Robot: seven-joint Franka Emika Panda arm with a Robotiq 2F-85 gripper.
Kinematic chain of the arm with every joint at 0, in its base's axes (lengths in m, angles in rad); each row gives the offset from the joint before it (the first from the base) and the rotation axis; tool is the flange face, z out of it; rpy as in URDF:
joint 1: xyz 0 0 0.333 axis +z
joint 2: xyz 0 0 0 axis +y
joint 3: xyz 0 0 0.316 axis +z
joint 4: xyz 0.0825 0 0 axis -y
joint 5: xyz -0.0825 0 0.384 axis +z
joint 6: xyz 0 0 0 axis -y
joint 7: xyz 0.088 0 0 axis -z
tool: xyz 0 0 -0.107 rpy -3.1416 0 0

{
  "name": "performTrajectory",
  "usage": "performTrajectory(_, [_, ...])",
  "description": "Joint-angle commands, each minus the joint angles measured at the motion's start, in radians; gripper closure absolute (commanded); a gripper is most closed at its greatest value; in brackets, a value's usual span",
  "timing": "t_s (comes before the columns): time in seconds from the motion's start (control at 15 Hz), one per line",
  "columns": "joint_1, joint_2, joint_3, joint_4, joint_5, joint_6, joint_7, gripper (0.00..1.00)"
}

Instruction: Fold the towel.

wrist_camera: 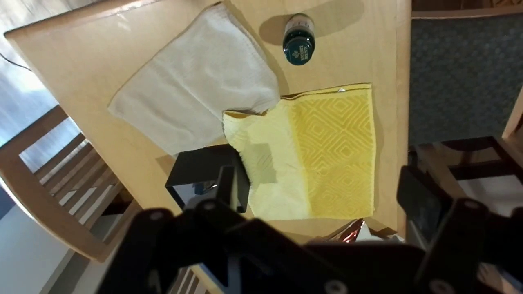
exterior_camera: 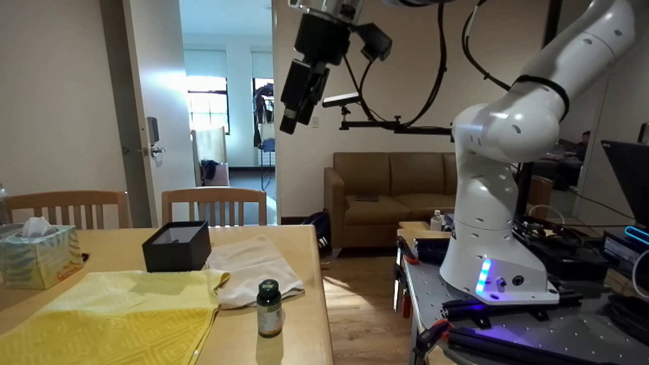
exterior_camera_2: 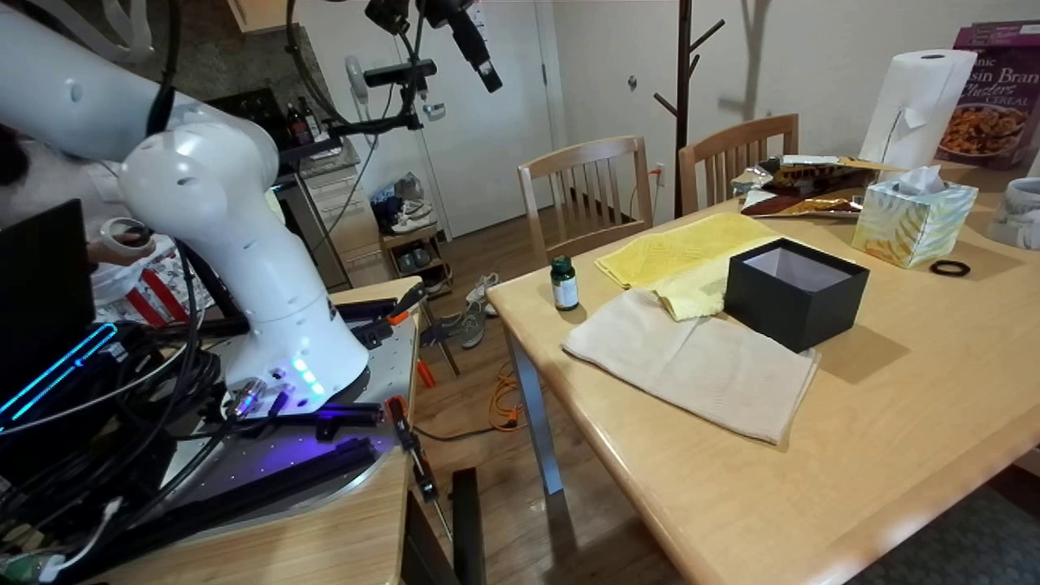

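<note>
A yellow towel (exterior_camera: 116, 324) with a raised diamond pattern lies on the table, also in an exterior view (exterior_camera_2: 691, 248) and the wrist view (wrist_camera: 339, 151). One part is pale and plain, and layered edges show at one side. Its pale corner rests on a cream cloth (wrist_camera: 196, 77), which lies flat and slightly creased, also in both exterior views (exterior_camera: 253, 268) (exterior_camera_2: 691, 361). My gripper (wrist_camera: 320, 190) is open and empty, high above the table in both exterior views (exterior_camera: 296, 124) (exterior_camera_2: 487, 77). Its fingers are wide apart in the wrist view.
A black open box (exterior_camera_2: 796, 296) stands against the pale part of the yellow towel and the cream cloth. A green bottle (exterior_camera: 269, 309) stands upright near the table edge. A tissue box (exterior_camera_2: 914, 219), wrappers (exterior_camera_2: 804, 191) and a paper roll (exterior_camera_2: 918, 106) are farther along. Chairs (exterior_camera_2: 585, 195) border the table.
</note>
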Motion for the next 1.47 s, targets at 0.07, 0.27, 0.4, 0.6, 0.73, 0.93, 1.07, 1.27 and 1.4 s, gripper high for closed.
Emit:
performTrajectory(0.07, [0.015,0.283,-0.041,0.167,-0.038,-0.027,-0.141,0.00])
performTrajectory(0.27, [-0.006,0.455,-0.035,0.268,-0.134,-0.077,-0.163,0.00])
performTrajectory(0.4, [-0.008,0.550,-0.039,0.312,-0.243,-0.071,-0.151,0.00])
performTrajectory(0.6, [0.009,0.664,-0.069,0.357,-0.385,-0.060,-0.122,0.00])
performTrajectory(0.73, [0.042,0.628,-0.102,0.322,-0.356,-0.043,-0.133,0.00])
performTrajectory(0.93, [0.056,0.658,-0.125,0.332,-0.360,-0.041,-0.134,0.00])
performTrajectory(1.07, [0.059,0.583,-0.126,0.284,-0.379,-0.069,-0.076,0.00])
performTrajectory(1.27, [0.075,0.638,-0.175,0.311,-0.204,-0.030,-0.258,0.00])
performTrajectory(1.4, [0.084,0.707,-0.197,0.340,-0.112,0.046,-0.359,0.00])
